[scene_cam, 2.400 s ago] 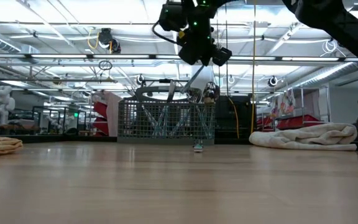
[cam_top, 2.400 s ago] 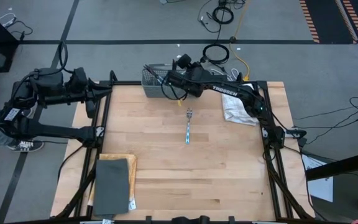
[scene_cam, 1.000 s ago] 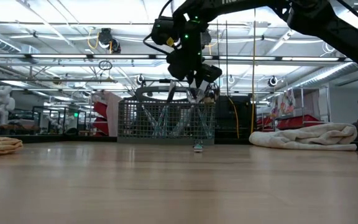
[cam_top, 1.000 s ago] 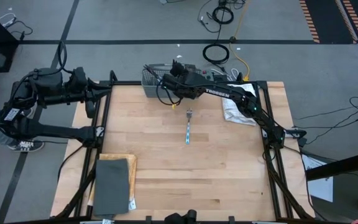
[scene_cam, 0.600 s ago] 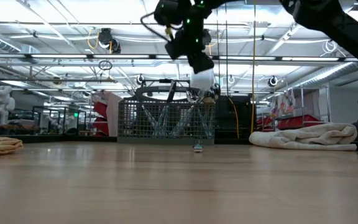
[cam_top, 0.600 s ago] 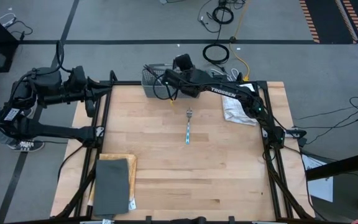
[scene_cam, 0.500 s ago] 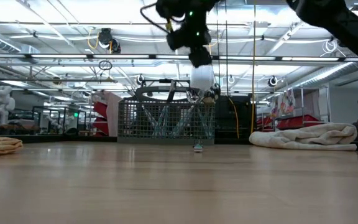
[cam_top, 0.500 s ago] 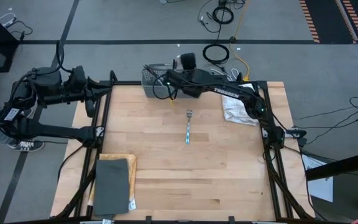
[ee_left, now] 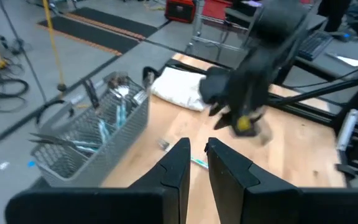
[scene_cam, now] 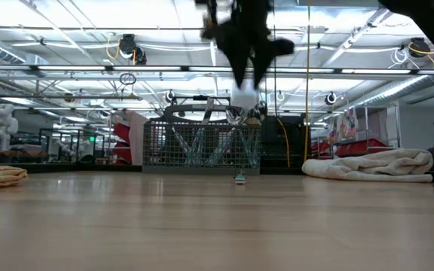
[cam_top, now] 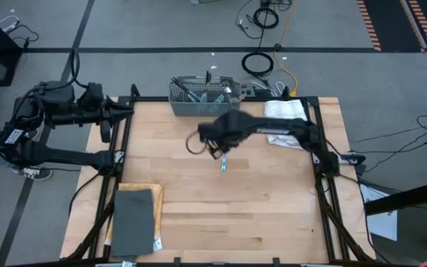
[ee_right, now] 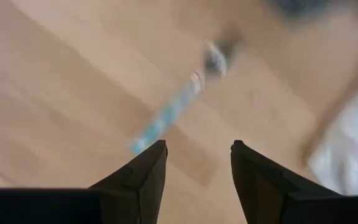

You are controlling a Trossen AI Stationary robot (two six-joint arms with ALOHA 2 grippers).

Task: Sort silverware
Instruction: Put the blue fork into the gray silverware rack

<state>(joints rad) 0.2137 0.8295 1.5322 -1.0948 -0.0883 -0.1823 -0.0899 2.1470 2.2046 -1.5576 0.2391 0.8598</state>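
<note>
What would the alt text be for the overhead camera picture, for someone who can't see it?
Seen from above, the right gripper hangs open over a fork lying on a wooden table. A mesh basket of cutlery sits at the far edge, and the left gripper waits off the table's left side.

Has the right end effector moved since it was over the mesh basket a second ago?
Yes. The right end effector has swung away from the mesh basket toward the table's middle, now over the fork lying there.

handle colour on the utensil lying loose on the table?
Light blue on the metal-headed utensil lying on the wooden table; clearest in the right wrist view.
</note>
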